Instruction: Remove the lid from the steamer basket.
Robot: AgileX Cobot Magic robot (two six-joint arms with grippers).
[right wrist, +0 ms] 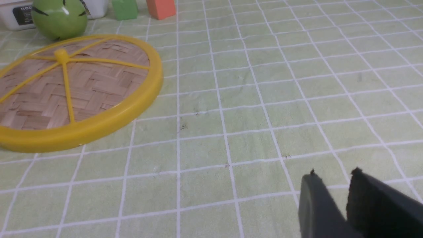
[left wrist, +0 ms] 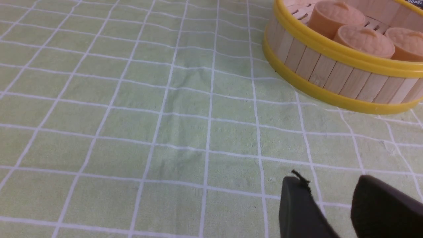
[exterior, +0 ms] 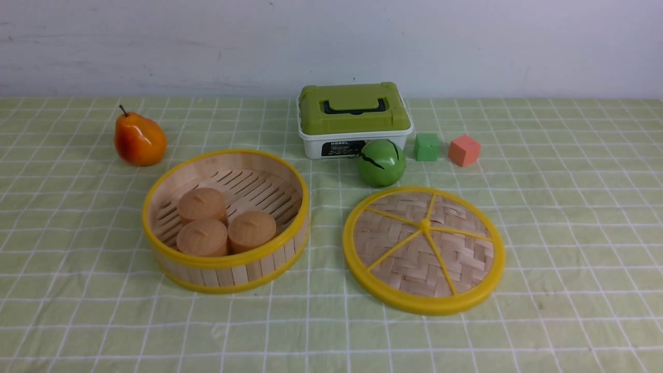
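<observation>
My right gripper (right wrist: 332,177) hangs over bare green checked tablecloth (right wrist: 251,99), jaws slightly parted and holding nothing; my left gripper (left wrist: 328,185) is likewise parted and empty, near the steamer basket (exterior: 226,221). The lid (exterior: 423,249) lies flat on the cloth beside the basket (three buns (exterior: 224,223) sit uncovered inside), just before a green ball (exterior: 382,162).

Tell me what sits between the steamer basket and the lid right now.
Nothing: in the front view only a bare strip of checked cloth separates the steamer basket from the lid; they lie apart.
</observation>
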